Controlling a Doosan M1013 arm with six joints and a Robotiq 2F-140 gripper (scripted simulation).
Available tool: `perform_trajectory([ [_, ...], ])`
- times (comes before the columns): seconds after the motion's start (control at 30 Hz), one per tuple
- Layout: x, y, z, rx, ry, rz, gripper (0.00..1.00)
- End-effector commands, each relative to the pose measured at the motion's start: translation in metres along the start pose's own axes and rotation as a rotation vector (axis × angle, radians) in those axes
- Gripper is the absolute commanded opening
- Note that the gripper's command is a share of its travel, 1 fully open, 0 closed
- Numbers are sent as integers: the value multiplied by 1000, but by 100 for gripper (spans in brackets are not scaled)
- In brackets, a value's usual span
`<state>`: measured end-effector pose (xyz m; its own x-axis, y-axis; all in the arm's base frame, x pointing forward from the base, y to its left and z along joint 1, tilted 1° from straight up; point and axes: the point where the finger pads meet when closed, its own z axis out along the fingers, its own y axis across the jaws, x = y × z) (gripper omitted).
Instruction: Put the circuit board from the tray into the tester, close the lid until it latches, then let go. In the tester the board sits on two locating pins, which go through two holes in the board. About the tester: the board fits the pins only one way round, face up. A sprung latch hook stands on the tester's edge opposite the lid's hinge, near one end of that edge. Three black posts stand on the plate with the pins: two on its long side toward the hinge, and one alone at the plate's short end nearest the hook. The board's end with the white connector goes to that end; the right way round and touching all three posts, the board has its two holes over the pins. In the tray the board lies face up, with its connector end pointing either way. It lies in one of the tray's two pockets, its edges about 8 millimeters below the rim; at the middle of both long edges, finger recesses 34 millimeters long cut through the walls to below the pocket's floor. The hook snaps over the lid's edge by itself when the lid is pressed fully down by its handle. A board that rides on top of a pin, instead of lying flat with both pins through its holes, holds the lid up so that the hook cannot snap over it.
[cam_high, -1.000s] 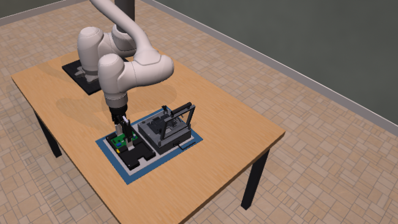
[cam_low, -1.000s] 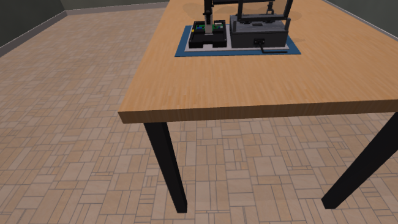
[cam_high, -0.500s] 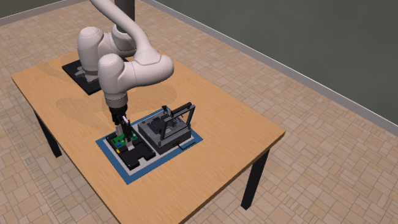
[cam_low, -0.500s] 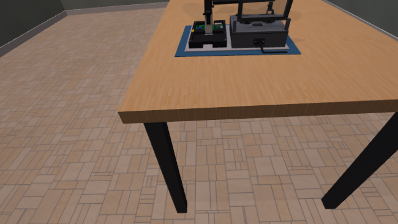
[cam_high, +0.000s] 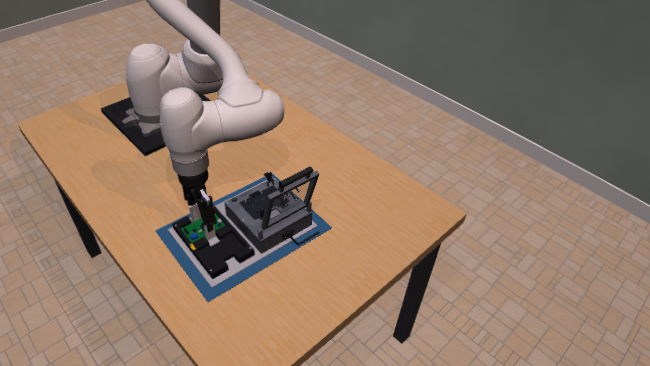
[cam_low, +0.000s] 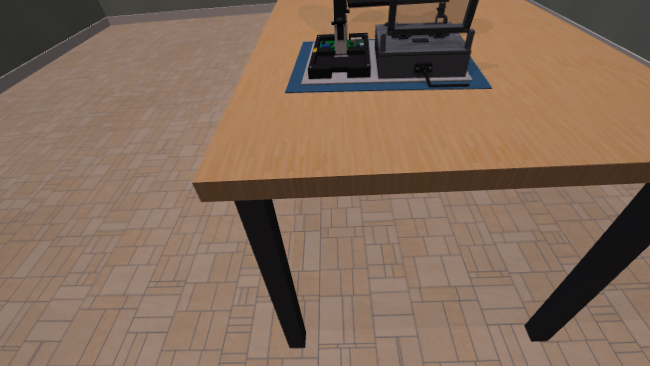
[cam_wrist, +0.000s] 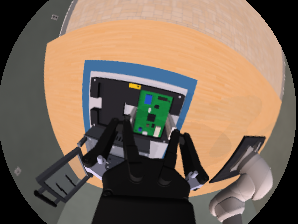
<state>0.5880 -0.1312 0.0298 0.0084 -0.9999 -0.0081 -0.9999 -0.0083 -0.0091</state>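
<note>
The green circuit board (cam_high: 187, 231) (cam_low: 327, 45) (cam_wrist: 153, 112) lies face up in the far pocket of the black tray (cam_high: 227, 256) (cam_low: 332, 69) (cam_wrist: 103, 99). My gripper (cam_high: 202, 231) (cam_low: 341, 47) (cam_wrist: 151, 115) is down at the tray, one finger on each long side of the board at its middle. The fingers are partly open and stand close to the board's edges; I see no clear grip on it. The grey tester (cam_high: 260, 222) (cam_low: 422, 59) stands right of the tray, its lid (cam_high: 300, 182) (cam_low: 430, 15) raised upright.
The tray and the tester sit on a grey plate on a blue mat (cam_high: 210, 292) (cam_low: 300, 85) on the wooden table (cam_high: 350, 240) (cam_low: 400, 140). The tray's near pocket is empty. The arm's base (cam_high: 145, 80) stands on a black plate at the table's far end.
</note>
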Motion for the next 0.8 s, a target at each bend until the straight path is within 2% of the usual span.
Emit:
perform_trajectory([
  [0.0,0,0,0,0,0,0,49],
  [0.77,0,0,0,0,0,0,47],
])
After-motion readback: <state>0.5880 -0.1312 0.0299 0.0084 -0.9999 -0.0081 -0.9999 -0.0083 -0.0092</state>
